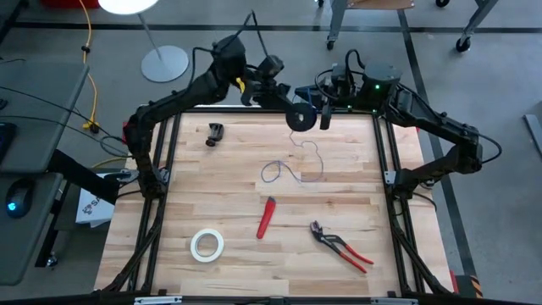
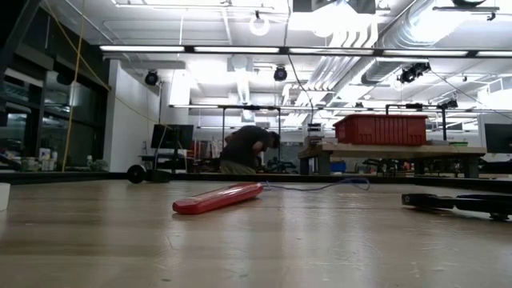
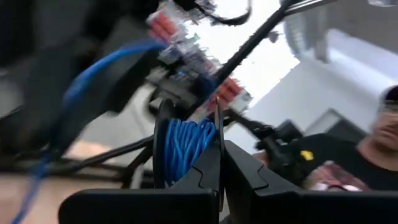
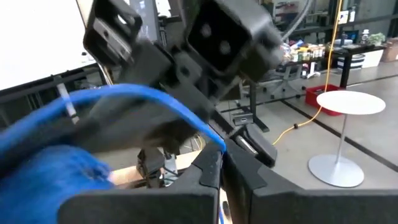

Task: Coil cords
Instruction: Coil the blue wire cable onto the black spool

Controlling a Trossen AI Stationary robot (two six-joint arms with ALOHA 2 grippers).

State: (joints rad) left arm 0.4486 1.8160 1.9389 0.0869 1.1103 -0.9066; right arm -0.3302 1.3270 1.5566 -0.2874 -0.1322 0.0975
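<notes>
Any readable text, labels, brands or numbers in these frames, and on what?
None can be read.
Paper sheet beside the table: dark print, too small to read.
Black spool, red tool, pliers, tape roll: no lettering visible.

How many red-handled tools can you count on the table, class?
2. A red-handled cutter lies near the table's middle, right of the tape roll. The pliers lie further right, toward the near edge. None seems hidden.

Right gripper (image 4: 222,163) jaws pinched on blue wire (image 4: 134,96); white round-based stand (image 4: 341,134) beyond.
</notes>
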